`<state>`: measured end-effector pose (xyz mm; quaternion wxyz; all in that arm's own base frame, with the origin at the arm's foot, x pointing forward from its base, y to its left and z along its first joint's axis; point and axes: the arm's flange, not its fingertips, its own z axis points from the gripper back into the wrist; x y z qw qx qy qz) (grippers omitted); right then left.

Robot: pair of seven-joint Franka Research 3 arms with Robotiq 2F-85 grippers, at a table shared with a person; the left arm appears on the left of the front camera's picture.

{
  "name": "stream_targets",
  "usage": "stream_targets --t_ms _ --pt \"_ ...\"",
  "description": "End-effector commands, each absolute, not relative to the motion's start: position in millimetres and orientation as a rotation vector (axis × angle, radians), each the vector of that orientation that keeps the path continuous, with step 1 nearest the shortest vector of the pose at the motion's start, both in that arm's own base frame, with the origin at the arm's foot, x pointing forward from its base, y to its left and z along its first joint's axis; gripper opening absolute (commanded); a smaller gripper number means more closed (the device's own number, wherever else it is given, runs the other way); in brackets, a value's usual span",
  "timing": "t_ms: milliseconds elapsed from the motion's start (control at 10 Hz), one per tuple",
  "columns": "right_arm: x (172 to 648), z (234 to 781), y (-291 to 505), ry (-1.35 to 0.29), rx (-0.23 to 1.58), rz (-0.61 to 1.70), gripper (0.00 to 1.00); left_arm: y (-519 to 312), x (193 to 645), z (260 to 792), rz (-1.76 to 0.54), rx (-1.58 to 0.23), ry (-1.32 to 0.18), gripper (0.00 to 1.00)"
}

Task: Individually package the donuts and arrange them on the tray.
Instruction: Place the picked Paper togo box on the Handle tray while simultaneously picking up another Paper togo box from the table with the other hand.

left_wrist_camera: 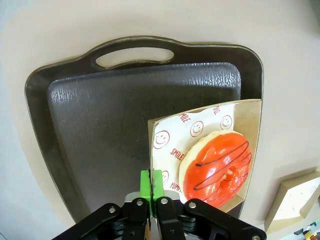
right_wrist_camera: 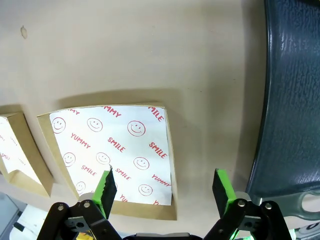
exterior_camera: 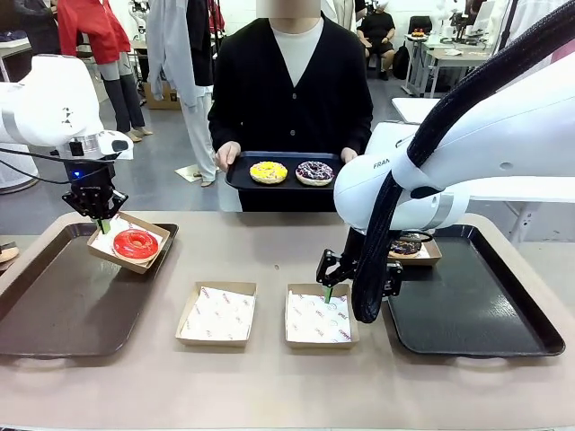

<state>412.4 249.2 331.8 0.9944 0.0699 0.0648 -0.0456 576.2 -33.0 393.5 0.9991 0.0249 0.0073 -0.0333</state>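
My left gripper (exterior_camera: 104, 224) pinches the box (exterior_camera: 158, 235) with the red donut (exterior_camera: 136, 243); I'd lower it level at the tray (exterior_camera: 54, 305) corner; right gripper (right_wrist_camera: 162, 187) gapes.

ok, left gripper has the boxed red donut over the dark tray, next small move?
The left gripper is shut on the edge of the brown cardboard box holding the glossy red ring donut, tilted above the dark plastic tray. I'd probably lower it straight down until it sits flat.
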Motion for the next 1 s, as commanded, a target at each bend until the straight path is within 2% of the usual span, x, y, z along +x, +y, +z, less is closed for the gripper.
stream_targets --t_ms 0,400,900 --pt "412 334 250 0.087 0.121 -0.091 1.0 -32 579 391 -0.047 0.041 0.009 0.01" --pt "411 335 253 -0.001 0.102 -0.021 1.0 -41 587 386 -0.021 0.068 -0.009 0.01" --pt "410 324 255 0.04 0.074 -0.015 1.0 -44 595 373 0.023 0.077 -0.008 0.01"
